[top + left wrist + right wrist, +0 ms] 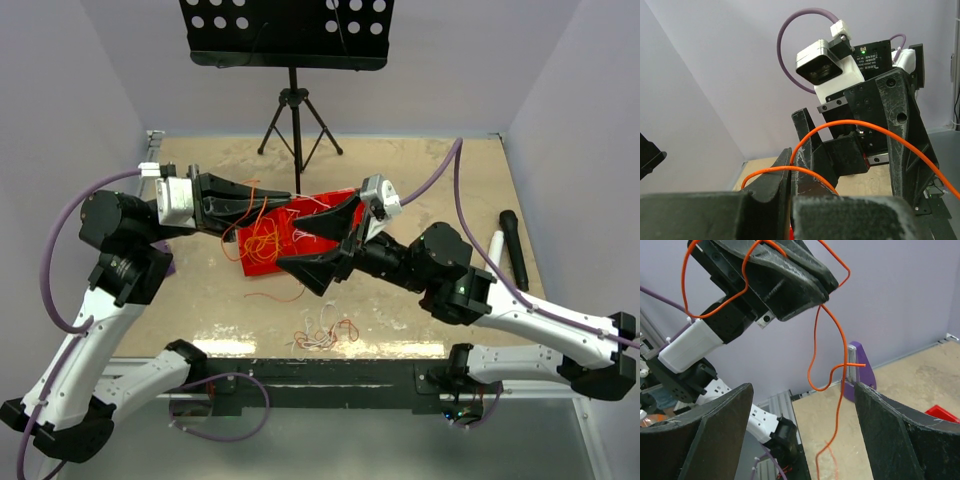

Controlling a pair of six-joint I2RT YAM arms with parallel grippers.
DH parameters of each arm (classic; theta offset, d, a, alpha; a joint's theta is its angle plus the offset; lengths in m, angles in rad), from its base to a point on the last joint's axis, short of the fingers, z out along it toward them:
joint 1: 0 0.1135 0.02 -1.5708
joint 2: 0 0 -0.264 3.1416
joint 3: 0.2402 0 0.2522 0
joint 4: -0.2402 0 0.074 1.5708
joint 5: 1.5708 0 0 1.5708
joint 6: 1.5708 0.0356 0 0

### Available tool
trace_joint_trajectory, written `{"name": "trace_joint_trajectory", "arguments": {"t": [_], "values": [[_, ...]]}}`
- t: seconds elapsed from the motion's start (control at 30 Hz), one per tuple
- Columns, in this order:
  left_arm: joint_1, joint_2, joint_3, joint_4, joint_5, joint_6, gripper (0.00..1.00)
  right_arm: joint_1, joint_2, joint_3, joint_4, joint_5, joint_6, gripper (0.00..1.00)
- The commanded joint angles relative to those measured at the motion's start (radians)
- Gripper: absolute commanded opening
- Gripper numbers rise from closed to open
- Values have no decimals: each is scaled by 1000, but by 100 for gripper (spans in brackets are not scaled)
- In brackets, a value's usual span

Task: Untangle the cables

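Cables [262, 240]: mostly orange, heaped in red tray; one orange strand [816, 340] held up above the heap, pinched in left gripper [255, 213], hanging in loops toward right gripper [318, 243]; smaller white-and-red bunch [325, 335] loose on the table near the front edge, apart from the tray.
Table [430, 180]: tan top, pale purple walls on three sides.
Music stand [287, 35]: black, on a tripod at the back edge.
Red tray [300, 212]: at mid-table, partly under both grippers.
Left gripper: jaws together, clamped on the orange strand, over the tray's left part.
Right gripper: jaws wide apart, facing the left gripper; strand dangling in the gap, touching neither finger as far as visible.
Black stick [514, 248]: lying at the table's right side, white pen-like piece [495, 245] just beside it.
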Motion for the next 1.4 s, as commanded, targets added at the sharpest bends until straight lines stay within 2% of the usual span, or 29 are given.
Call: {"name": "trace_joint_trajectory", "arguments": {"t": [0.0,0.23,0.4,0.47,0.57,0.67,0.8,0.83,0.9,0.93,1.03,1.23,1.37], "values": [[3,-14,-9,40,23,-47,0,2,13,42,89,-44,-24,85],[2,-23,-13,54,19,-60,0,1,67,56,141,3,-6,79],[2,-31,-13,56,14,-60,0,-1,95,65,190,19,21,66],[2,-33,-16,56,10,-55,0,-1,99,70,198,22,28,56],[2,-39,-24,43,-3,-43,0,-1,92,70,200,40,39,35],[2,-48,-35,19,-16,-17,0,-1,73,76,164,100,47,1],[3,-56,-39,-45,-49,58,2,-8,53,111,37,219,38,0],[2,-59,-41,-68,-58,78,10,-13,47,123,0,246,30,0],[2,-60,-46,-124,-69,135,42,-25,46,158,-67,310,16,0],[3,-66,-49,-154,-66,182,48,-34,47,180,-98,333,10,0],[2,-83,-78,-251,-82,273,56,-59,64,261,-199,417,-19,0],[3,-111,-119,-467,-147,474,99,-110,101,375,-319,557,-59,0],[3,-143,-208,-573,-197,558,100,-143,108,387,-313,608,-68,0]]}}
